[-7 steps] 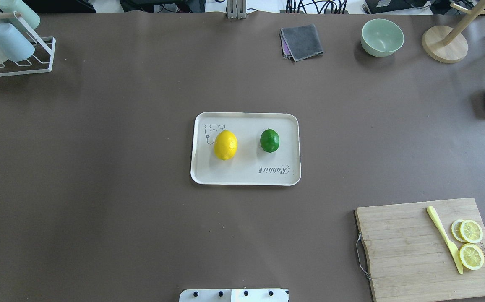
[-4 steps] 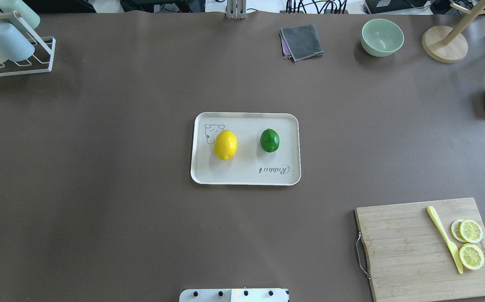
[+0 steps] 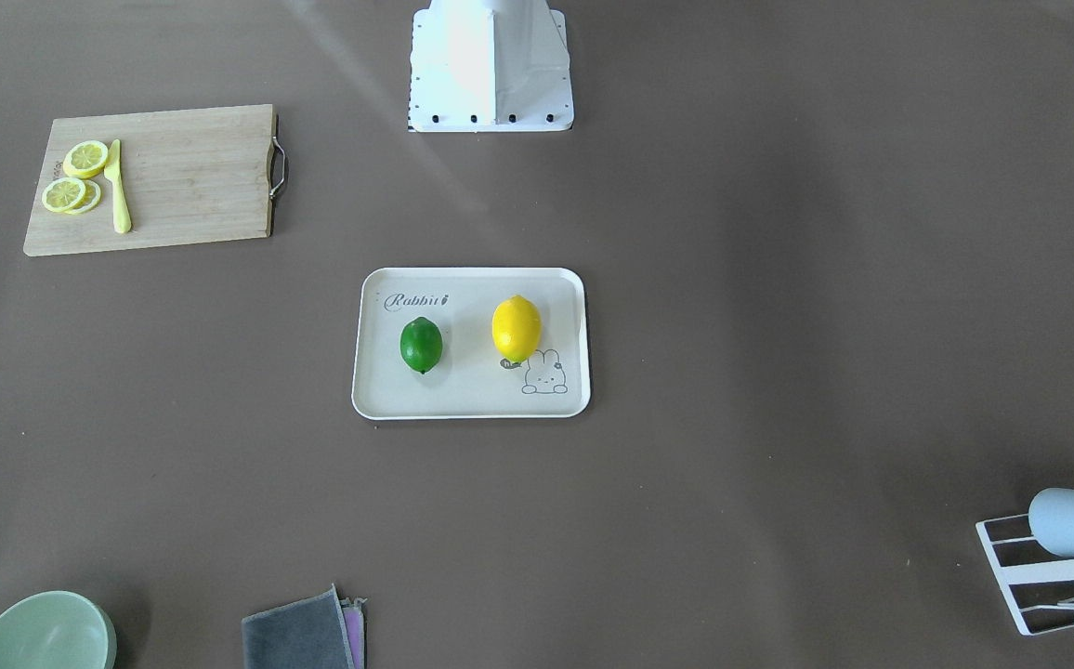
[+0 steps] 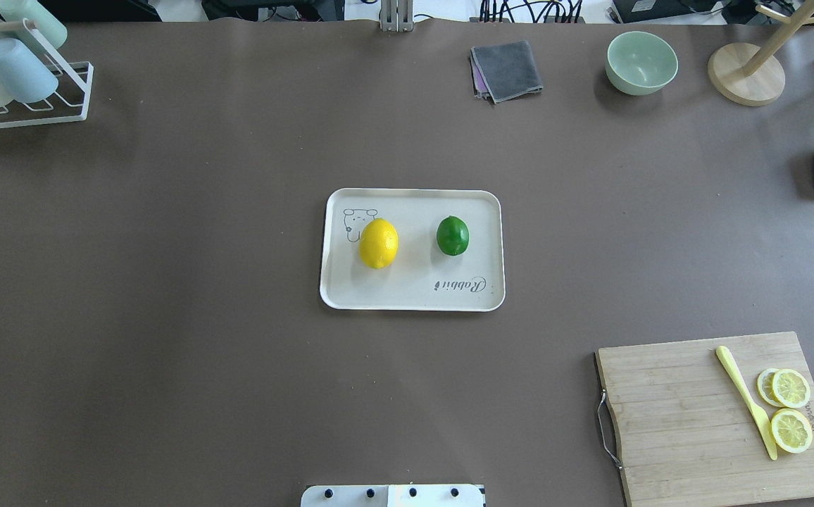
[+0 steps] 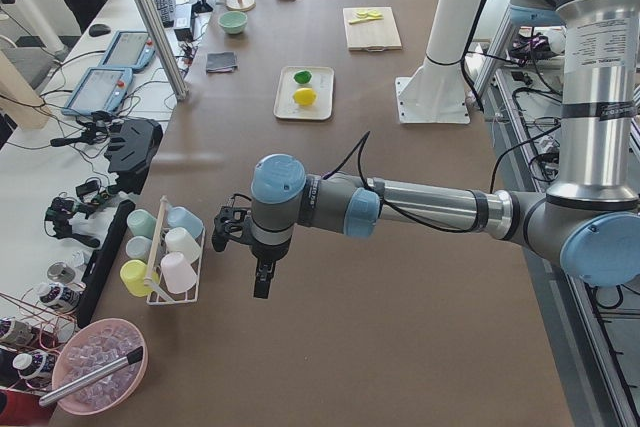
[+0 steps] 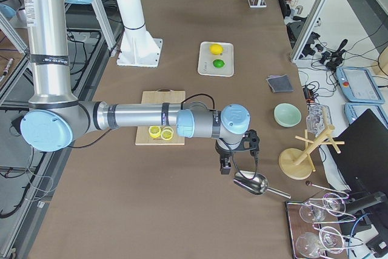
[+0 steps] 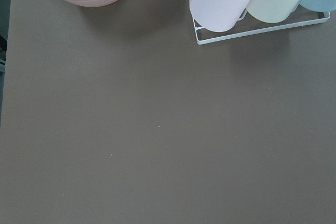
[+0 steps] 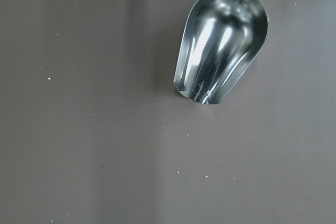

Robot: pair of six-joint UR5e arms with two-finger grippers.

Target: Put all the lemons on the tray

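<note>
Glossy pointed ovals on smooth cream: yellow lemon (image 4: 379, 243) and green lemon (image 4: 453, 236), apart, on the flat round-cornered tray (image 4: 414, 299).
Well away from both: left gripper (image 5: 261, 285) beside the wire cup rack (image 5: 170, 269), right gripper (image 6: 225, 167) near the shiny steel scoop (image 6: 253, 184); impossible to tell finger spread.

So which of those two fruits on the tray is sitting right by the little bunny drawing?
The yellow lemon: it lies right beside the bunny drawing on the tray. The green lemon lies apart, nearer the Rabbit script.
</note>
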